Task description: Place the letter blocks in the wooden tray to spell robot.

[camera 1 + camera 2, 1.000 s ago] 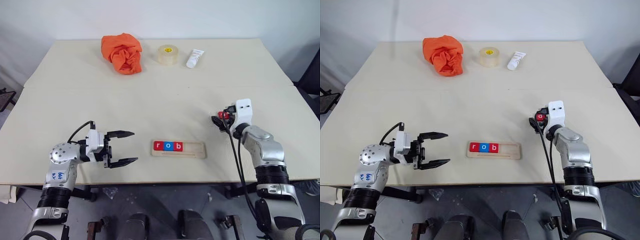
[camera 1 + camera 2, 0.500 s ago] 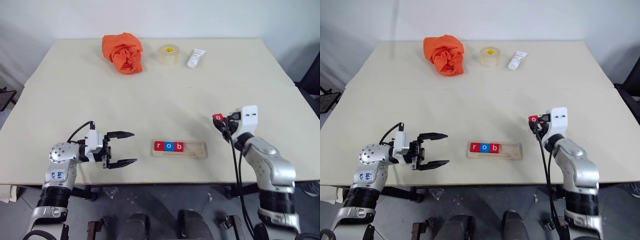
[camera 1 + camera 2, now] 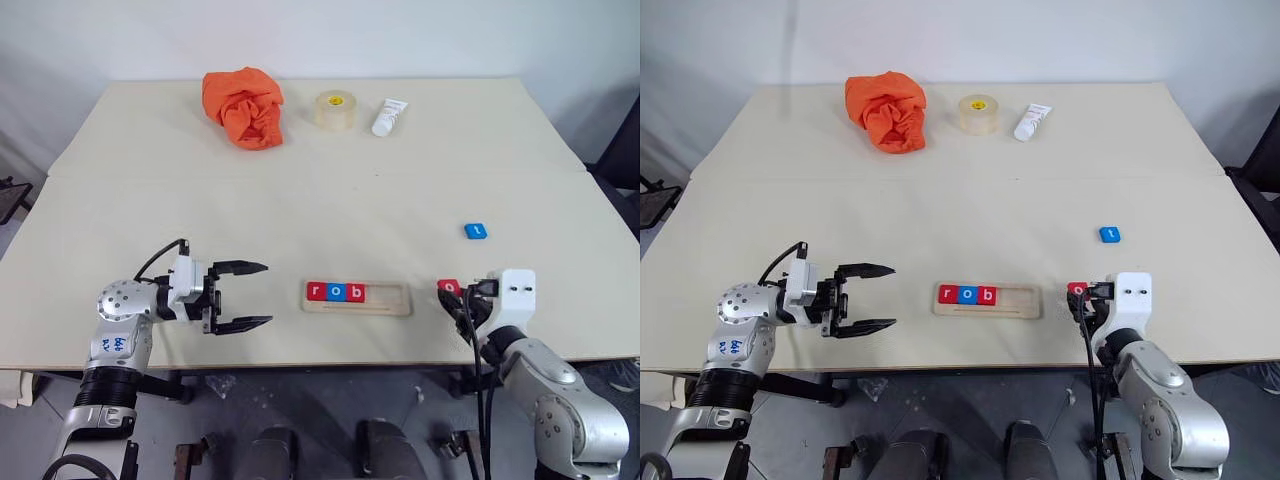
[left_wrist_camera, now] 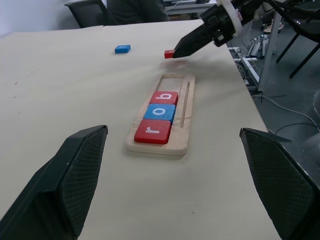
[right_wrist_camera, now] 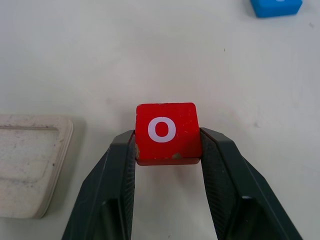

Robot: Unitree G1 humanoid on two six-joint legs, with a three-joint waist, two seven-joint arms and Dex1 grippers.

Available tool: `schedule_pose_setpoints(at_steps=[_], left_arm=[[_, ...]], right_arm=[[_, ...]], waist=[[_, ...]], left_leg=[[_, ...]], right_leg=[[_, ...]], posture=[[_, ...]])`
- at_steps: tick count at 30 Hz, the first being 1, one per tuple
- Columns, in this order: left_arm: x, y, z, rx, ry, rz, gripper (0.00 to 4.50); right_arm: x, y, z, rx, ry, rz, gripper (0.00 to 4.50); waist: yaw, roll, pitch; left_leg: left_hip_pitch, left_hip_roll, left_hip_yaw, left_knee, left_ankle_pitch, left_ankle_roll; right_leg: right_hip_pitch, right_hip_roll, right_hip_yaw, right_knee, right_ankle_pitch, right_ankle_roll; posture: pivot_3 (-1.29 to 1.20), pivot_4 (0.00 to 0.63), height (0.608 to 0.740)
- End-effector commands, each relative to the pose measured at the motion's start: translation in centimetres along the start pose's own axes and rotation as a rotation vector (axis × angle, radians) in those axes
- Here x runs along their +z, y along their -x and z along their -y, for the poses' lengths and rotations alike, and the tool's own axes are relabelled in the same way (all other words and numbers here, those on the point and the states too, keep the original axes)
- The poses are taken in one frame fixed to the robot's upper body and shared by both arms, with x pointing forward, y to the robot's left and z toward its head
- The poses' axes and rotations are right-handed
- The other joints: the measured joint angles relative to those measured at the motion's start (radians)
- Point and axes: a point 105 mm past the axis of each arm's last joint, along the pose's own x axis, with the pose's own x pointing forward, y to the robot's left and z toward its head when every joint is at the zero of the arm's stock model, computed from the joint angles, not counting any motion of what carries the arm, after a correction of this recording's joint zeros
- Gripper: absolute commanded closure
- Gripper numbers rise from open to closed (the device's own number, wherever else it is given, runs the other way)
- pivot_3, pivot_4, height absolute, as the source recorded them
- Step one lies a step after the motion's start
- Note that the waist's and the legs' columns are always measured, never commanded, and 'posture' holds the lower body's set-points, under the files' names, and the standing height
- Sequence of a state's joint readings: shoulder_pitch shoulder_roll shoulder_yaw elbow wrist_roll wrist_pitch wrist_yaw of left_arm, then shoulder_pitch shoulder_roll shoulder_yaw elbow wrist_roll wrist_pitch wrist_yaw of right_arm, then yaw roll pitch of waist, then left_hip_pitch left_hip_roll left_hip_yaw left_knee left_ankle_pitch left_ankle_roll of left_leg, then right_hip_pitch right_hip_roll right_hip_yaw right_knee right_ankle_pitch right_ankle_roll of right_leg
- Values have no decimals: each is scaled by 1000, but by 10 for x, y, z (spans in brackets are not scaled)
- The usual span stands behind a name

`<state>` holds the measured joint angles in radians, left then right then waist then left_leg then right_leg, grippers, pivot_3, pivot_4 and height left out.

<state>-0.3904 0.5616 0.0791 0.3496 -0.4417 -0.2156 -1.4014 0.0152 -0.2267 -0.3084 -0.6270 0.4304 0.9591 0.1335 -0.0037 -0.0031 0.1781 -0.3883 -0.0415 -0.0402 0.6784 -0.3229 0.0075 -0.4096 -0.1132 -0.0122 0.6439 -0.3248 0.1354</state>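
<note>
The right gripper (image 5: 167, 150) pinches the red o block (image 5: 167, 131) just off the wooden tray's (image 3: 357, 297) empty right end. The left gripper (image 3: 245, 295), jaws spread and empty, sits off the tray's other end, by the r. The blue block (image 3: 475, 231), probably the t, lies well beyond.

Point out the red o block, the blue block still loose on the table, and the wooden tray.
red o block (image 5: 166, 131), right wrist view, top face by the white o
blue block (image 3: 475, 231), left eye view, top face
wooden tray (image 3: 388, 297), left eye view, bare groove right of the b

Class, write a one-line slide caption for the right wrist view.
Right gripper pinches the red o block above the table, with the wooden tray's end and a blue block nearby.
</note>
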Motion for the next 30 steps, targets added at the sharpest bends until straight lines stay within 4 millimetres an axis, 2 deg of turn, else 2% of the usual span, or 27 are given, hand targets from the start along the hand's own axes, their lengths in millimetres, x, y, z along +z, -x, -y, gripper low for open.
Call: schedule_pose_setpoints(at_steps=[1, 5, 8, 13, 17, 21, 24, 30], left_arm=[[9, 2, -5, -2, -32, 9, 0], [10, 2, -5, -1, -35, 9, 0], [10, 1, -5, -2, -36, 9, 0], [11, -1, -7, 0, -37, 13, 0], [12, -3, -8, -1, -41, 17, 0], [13, -4, -8, 4, -44, 20, 0], [13, -4, -6, 12, -47, 23, 0], [13, -2, 1, 33, -40, 22, 0]], right_arm=[[8, 5, -1, -6, 14, 51, 2313], [9, 5, 0, 12, 26, 64, 975], [10, 8, -4, 96, 83, 64, 30], [11, 23, -13, 362, 323, -21, 30], [17, 28, -5, 510, 467, -118, 30], [33, 19, 4, 592, 552, -158, 30], [44, 5, 12, 627, 615, -190, 30], [38, -11, 22, 713, 675, -310, 30]], waist=[[0, 0, 0], [0, 0, 0], [0, 0, 0], [1, 0, 0], [1, 0, 0], [0, -1, 0], [0, -1, 0], [3, -1, 0]], left_leg=[[0, 0, 0, 0, 0, 0], [0, 0, 0, 0, 0, 0], [0, 0, 0, 0, 0, 0], [0, -1, 1, 0, -1, 2], [1, 0, 2, 0, -1, 2], [1, 0, 3, 1, -1, 2], [1, 1, 3, 1, -1, 2], [0, 1, 2, 1, -1, 2]], right_leg=[[0, 0, 0, 0, 0, 0], [0, 0, 0, 0, 0, 0], [0, 0, 0, 0, 0, 0], [1, 0, -2, -1, 0, 0], [2, 1, -6, -2, 0, 0], [2, 1, -6, -2, 0, 0], [2, 1, -6, -3, 0, 0], [2, -1, -6, -5, 0, 0]], posture=[[0, 150, 740], [0, 150, 740], [0, 150, 740], [0, 150, 740], [0, 150, 740], [0, 150, 740], [0, 150, 740], [0, 150, 740]])
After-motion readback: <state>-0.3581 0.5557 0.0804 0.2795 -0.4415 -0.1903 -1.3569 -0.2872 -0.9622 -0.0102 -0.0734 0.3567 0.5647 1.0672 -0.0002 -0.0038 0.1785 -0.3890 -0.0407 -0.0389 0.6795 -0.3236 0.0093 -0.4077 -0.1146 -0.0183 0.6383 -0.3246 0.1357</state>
